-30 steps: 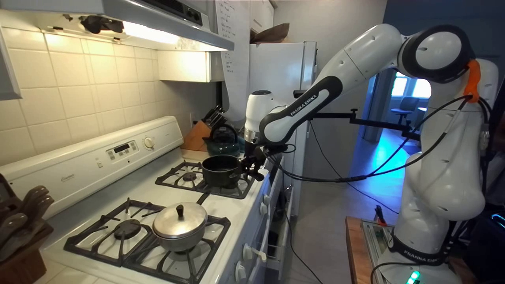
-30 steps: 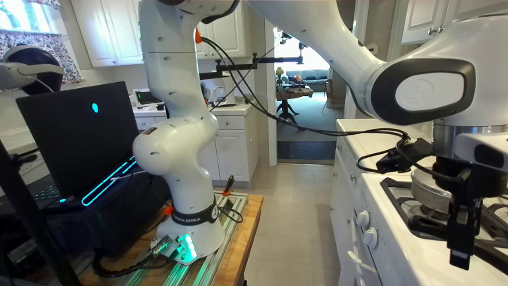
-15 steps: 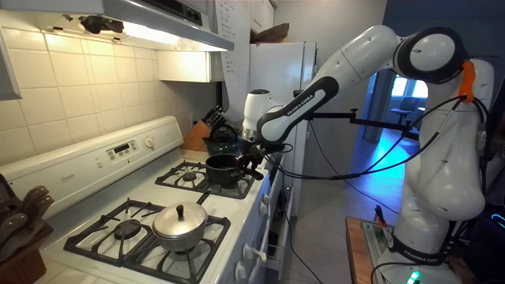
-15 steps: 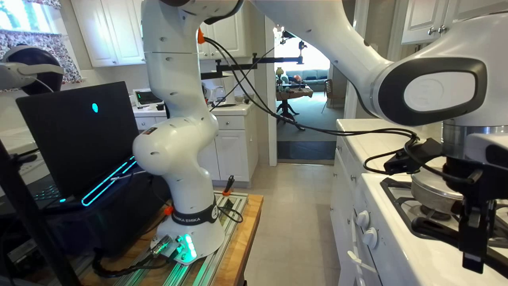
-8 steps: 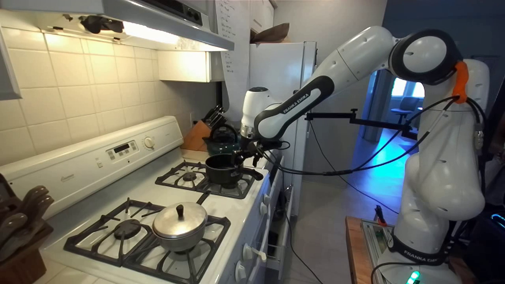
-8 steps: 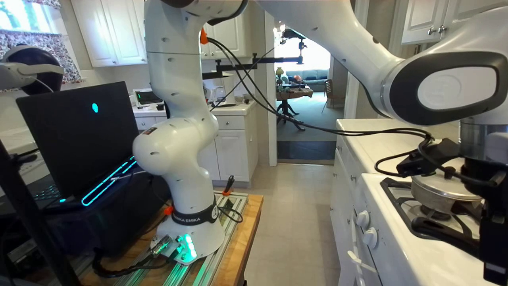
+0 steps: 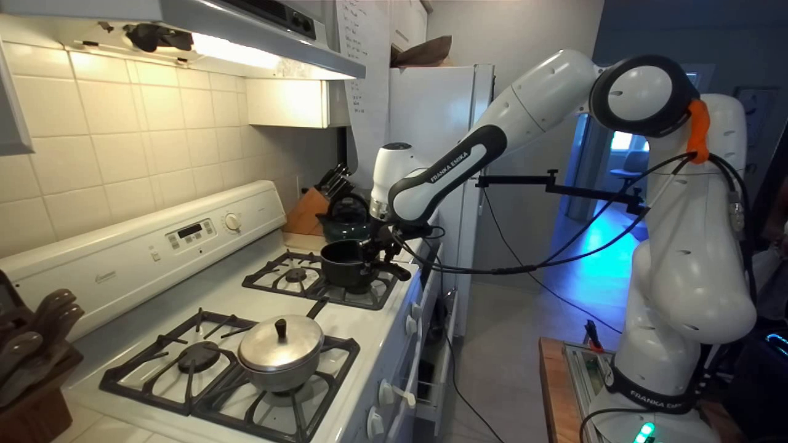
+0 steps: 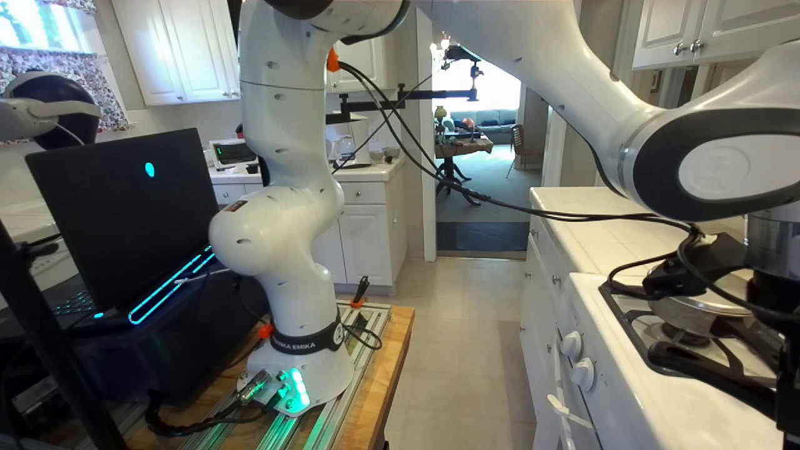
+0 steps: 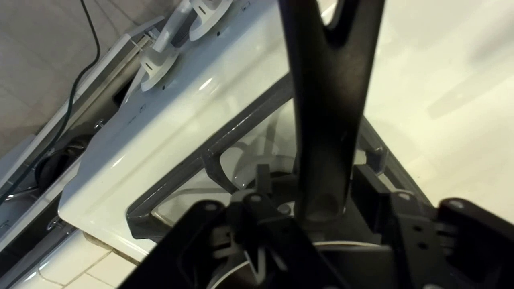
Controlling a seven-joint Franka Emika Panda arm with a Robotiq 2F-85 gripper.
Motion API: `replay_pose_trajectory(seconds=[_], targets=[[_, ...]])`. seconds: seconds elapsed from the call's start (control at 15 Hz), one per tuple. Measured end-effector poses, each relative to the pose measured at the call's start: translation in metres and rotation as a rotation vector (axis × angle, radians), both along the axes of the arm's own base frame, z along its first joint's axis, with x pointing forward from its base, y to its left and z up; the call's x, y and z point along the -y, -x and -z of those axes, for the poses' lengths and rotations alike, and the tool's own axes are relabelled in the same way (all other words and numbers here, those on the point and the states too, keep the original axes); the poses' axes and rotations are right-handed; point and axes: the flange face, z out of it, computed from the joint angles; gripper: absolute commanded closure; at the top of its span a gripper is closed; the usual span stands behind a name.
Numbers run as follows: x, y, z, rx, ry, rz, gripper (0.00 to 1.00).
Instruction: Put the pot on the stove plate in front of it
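The black pot [image 7: 345,266] sits over the far front stove plate [image 7: 377,300], whose black grate also shows in the wrist view [image 9: 170,190]. The pot looks level, but I cannot tell exactly how its bottom meets the grate. Its handle [image 7: 397,271] points to the stove's front edge; the handle also shows in the other views [image 8: 694,369] [image 9: 327,112]. My gripper [image 7: 378,251] is at the handle's root beside the rim. In the wrist view, its fingers [image 9: 312,176] stand open on both sides of the handle, with gaps. Another exterior view shows only the gripper's edge [image 8: 789,400].
A silver lidded pan [image 7: 281,354] stands on the near front burner, its handle [image 7: 317,307] pointing toward the pot. A kettle [image 7: 346,229] and a knife block [image 7: 308,210] stand behind. A range hood [image 7: 265,43] hangs above. An open drawer [image 7: 437,394] is below the front edge.
The pot shifted slightly right between two and one seconds ago, then stayed still. My gripper moved left along the handle to its root, rising and then lowering a little.
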Motion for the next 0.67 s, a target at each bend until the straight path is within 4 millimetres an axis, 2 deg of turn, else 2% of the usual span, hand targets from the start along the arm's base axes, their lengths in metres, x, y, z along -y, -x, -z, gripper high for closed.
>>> replay_pose_trajectory(seconds=[0.2, 0.67], targets=[[0.0017, -0.0049, 0.0012, 0.019, -0.006, 0.006, 0.95], [0.0043, -0.0073, 0.0009, 0.027, -0.026, 0.01, 0.93]])
